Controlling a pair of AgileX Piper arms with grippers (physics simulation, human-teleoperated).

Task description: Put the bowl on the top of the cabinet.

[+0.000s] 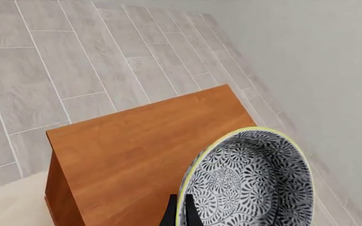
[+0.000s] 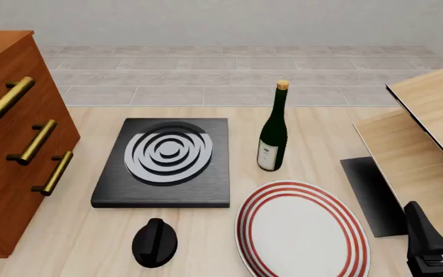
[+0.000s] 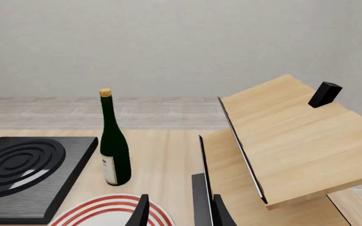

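Above the flat top of the reddish-brown cabinet point(image 1: 146, 150), the left end effector point(image 1: 179, 214) is gripping the bowl point(image 1: 250, 181) by its pale rim, one dark finger showing outside the wall and one inside against the black-and-white pattern. The bowl is tilting, its inside facing the wrist camera, and whether it is touching the cabinet top cannot be told. Grey floor tiles point(image 1: 74, 61) are showing beyond the cabinet.

In the front view the cabinet is standing at the far left of the worktop point(image 2: 322, 124), its three brass handles point(image 2: 33, 141) facing right. Just beside it a black hob point(image 2: 166, 161) is lying flat, with a black knob point(image 2: 154, 242) near its front edge. A green wine bottle point(image 2: 274, 130) is standing upright right of the hob, and a white red-ringed plate point(image 2: 302, 231) is lying nearer. Pale wooden boards point(image 2: 429, 138) are leaning at the far right. The right end effector point(image 3: 177, 212) is hovering low at the near right with its fingers apart, holding nothing.
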